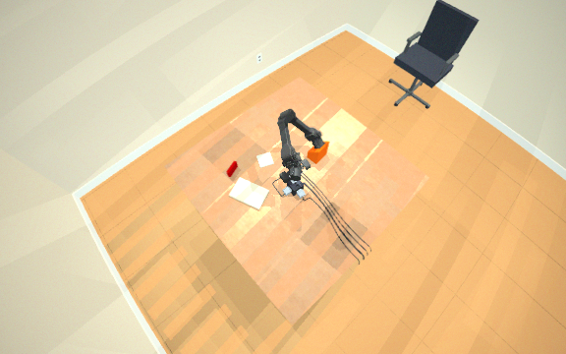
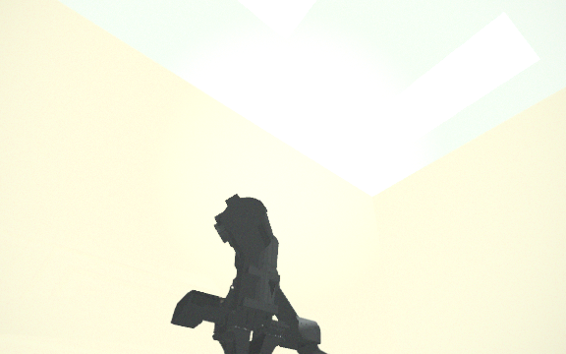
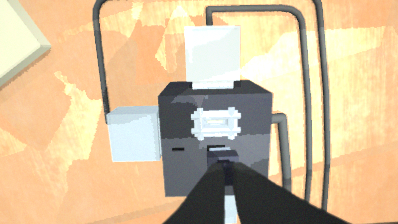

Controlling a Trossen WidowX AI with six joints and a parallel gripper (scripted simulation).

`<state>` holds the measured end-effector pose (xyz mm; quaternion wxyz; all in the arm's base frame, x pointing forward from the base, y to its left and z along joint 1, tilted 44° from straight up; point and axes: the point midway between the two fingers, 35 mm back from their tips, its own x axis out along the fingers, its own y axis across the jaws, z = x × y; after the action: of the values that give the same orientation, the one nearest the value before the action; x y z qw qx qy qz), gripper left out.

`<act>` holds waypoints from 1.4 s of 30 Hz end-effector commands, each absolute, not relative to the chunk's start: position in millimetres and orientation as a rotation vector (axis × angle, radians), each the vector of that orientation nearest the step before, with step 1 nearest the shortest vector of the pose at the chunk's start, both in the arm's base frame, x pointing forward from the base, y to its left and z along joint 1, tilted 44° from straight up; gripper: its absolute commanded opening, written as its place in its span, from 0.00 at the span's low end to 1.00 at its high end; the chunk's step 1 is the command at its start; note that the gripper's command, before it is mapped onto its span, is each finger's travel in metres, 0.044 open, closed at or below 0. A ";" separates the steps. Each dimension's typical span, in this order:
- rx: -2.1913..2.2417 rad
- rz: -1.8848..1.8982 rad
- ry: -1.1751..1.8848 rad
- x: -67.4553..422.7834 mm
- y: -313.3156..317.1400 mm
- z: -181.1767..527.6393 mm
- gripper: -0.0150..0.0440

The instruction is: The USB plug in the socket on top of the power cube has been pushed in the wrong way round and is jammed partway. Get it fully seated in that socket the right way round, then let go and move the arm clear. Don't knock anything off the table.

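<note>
Wrist view: gripper point(image 3: 226, 167) clamped on small dark USB plug point(image 3: 223, 153) above dark power cube point(image 3: 216, 137), near white-rimmed top socket point(image 3: 216, 122); pale adapters on cube's sides.

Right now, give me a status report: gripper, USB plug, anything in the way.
Gripper shut on USB plug, above power cube. Top socket empty; plug not seated. Nothing between them.

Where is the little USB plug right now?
In the wrist view, the USB plug is pinched in the gripper over the power cube, just below its white-framed socket.
</note>
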<state>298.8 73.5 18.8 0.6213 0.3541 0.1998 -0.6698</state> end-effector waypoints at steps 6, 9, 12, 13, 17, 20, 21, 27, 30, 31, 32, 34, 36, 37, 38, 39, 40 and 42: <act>0.810 -1.543 0.447 298.6 71.7 18.5 0.25; 0.809 -1.544 0.445 298.5 71.3 18.4 0.25; 0.808 -1.545 0.443 298.5 70.9 18.3 0.25; 0.807 -1.545 0.442 298.5 70.8 18.2 0.25; 0.806 -1.546 0.440 298.5 70.3 18.1 0.25; 0.804 -1.547 0.438 298.4 69.9 18.0 0.25; 0.804 -1.548 0.437 298.4 69.8 17.9 0.25; 0.802 -1.549 0.434 298.4 69.0 17.7 0.25; 0.801 -1.550 0.432 298.3 68.6 17.6 0.25; 0.800 -1.550 0.431 298.3 68.5 17.5 0.25; 0.800 -1.551 0.431 298.3 68.3 17.5 0.25; 0.799 -1.551 0.429 298.3 68.1 17.4 0.25; 0.798 -1.552 0.428 298.3 67.8 17.3 0.25; 0.798 -1.552 0.428 298.3 67.7 17.3 0.25; 0.797 -1.552 0.427 298.2 67.6 17.2 0.25; 0.797 -1.553 0.426 298.2 67.4 17.2 0.25; 0.797 -1.553 0.426 298.2 67.3 17.1 0.25; 0.796 -1.553 0.424 298.2 67.1 17.1 0.25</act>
<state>298.4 68.1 17.1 0.6227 0.3472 0.1887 -0.6754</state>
